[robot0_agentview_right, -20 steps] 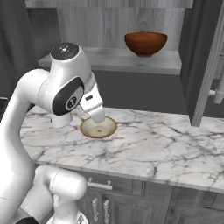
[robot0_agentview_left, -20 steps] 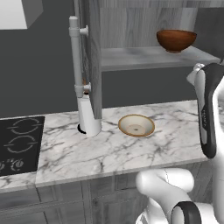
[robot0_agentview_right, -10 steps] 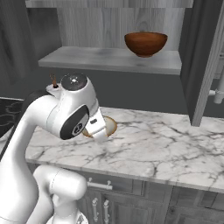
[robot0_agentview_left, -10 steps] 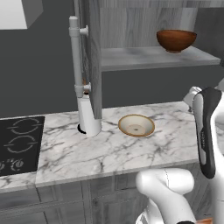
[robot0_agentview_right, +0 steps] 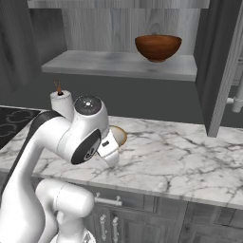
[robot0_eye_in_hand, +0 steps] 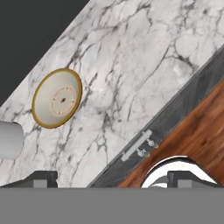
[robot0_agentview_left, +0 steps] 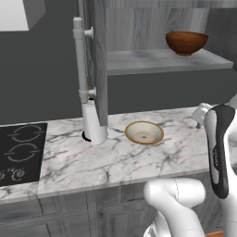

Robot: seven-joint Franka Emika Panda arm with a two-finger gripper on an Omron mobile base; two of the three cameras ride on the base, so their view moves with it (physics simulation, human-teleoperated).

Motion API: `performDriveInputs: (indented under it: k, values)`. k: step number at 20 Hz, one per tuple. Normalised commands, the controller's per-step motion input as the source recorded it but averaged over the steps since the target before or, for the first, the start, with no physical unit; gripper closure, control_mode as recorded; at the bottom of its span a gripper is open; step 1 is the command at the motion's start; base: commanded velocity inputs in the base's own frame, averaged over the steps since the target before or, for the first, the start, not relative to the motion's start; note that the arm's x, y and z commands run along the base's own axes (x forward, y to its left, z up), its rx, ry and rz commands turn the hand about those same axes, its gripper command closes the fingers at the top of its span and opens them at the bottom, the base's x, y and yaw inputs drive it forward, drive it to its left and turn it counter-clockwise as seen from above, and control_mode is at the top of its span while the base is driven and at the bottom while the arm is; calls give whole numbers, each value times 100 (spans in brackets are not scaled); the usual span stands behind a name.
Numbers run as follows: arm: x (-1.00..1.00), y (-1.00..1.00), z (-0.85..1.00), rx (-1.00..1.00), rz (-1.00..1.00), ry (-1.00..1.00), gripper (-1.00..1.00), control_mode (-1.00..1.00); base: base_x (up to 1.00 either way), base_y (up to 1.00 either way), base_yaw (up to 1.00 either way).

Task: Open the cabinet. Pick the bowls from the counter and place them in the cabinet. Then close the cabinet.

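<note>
Pulled back since a second ago, the arm now hangs over the counter's front edge, while both bowls sit where they were.

From the hand camera, the gripper (robot0_eye_in_hand: 107,179) looks down at a slant with its jaws spread wide and nothing between them; the cream bowl (robot0_eye_in_hand: 57,98) lies up and to its left on the marble counter (robot0_eye_in_hand: 144,61), well apart from the fingers. The brown bowl (robot0_agentview_left: 186,42) already rests on the shelf of the open cabinet (robot0_agentview_left: 162,60), so this cream one is likely the last to fetch. To do it well, I judge the hand should travel back over the bowl, drop one finger inside the tan rim and one outside, pinch the wall, then lift clear of the white container (robot0_agentview_left: 94,122) beside it.
</note>
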Motion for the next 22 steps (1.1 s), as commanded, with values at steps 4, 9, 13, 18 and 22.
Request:
performDriveInputs:
  k: [4, 9, 13, 18, 22]
  values:
    - [0, 0, -14, 4, 7, 0, -100, -100, 0, 0, 0]
    - [0, 0, -15, 4, 7, 0, -100, -100, 0, 0, 0]
    - [0, 2, -18, 7, 8, 1, -100, -100, 0, 0, 0]
    - [2, 32, -13, 10, 4, 1, -100, -100, 0, 0, 0]
    - [26, 23, -16, 11, 0, 0, -100, -100, 0, 0, 0]
